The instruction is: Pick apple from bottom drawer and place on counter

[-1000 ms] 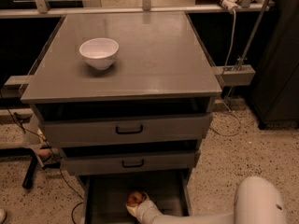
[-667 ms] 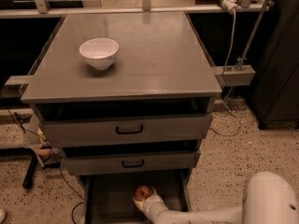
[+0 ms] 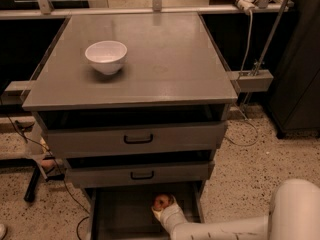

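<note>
The small red apple (image 3: 161,202) sits in the open bottom drawer (image 3: 115,219), low in the camera view, below the two upper drawers with black handles. My gripper (image 3: 164,209) is inside that drawer, right at the apple, at the end of my white arm (image 3: 235,228), which reaches in from the lower right. The apple appears to be between the gripper's tips. The grey counter (image 3: 165,64) fills the upper middle of the view.
A white bowl (image 3: 106,56) stands on the counter's left side. The two upper drawers (image 3: 137,139) are slightly pulled out above the bottom one. Cables lie on the speckled floor (image 3: 240,159). A dark cabinet (image 3: 300,74) stands at right.
My arm has shifted to the right inside the bottom drawer, and the apple has moved right with the gripper.
</note>
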Robot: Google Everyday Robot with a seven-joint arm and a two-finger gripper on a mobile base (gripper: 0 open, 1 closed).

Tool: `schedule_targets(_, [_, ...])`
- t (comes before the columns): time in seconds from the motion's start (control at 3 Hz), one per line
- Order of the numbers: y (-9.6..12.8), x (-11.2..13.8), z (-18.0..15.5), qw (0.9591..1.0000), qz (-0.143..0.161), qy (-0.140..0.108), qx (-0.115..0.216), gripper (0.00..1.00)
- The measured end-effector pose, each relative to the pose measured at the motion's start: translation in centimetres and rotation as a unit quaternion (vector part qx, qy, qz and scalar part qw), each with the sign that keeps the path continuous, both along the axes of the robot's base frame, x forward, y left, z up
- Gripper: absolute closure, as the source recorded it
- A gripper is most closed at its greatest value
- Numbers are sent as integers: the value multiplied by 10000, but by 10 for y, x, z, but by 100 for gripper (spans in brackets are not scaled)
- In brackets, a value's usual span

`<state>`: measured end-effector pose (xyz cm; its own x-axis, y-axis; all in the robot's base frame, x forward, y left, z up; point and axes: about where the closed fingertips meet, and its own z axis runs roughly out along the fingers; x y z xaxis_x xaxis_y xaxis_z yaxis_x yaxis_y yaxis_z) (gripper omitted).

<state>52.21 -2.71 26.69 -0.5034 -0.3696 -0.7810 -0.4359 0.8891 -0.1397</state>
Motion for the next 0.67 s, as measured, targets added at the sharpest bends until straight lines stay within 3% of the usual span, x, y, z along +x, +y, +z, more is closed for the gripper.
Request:
schedule_targets(0.33, [-7,2,16,10000,-2,-29,59,100])
schedule_targets(0.67, [-30,-6,56,9995,-277,-64,101,100])
